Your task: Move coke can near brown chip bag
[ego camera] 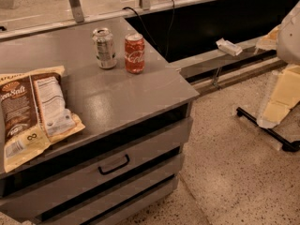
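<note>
The coke can (134, 53), red with white script and a silver top, stands upright at the back of the grey counter (122, 97). A silver-grey can (104, 48) stands close to its left. The brown chip bag (33, 116) lies flat at the counter's left front, dark brown with tan-yellow edges and a white label, partly cut off by the left edge of the camera view. About a bag's width of bare counter separates the coke can from the bag. My open right gripper is in view at the right edge.
The counter has drawers with a black handle (114, 165) below its front edge. A black cable (164, 29) hangs behind the counter. A small white box (228, 47) lies on a low ledge. A black stand (276, 107) stands on the speckled floor at right.
</note>
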`<action>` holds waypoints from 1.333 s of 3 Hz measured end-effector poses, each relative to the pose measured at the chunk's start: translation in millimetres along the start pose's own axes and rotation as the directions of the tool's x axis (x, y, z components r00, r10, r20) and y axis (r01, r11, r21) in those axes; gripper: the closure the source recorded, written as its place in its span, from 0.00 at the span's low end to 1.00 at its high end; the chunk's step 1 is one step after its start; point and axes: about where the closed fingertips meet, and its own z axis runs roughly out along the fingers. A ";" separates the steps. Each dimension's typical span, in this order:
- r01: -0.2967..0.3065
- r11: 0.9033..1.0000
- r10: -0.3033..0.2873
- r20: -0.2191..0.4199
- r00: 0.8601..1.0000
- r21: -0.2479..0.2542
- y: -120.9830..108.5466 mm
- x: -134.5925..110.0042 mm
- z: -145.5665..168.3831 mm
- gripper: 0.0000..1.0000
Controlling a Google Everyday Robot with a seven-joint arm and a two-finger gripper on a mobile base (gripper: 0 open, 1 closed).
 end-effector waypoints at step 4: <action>0.072 0.995 -0.086 0.241 0.967 0.066 -64.9 -108.9 14.4 0.00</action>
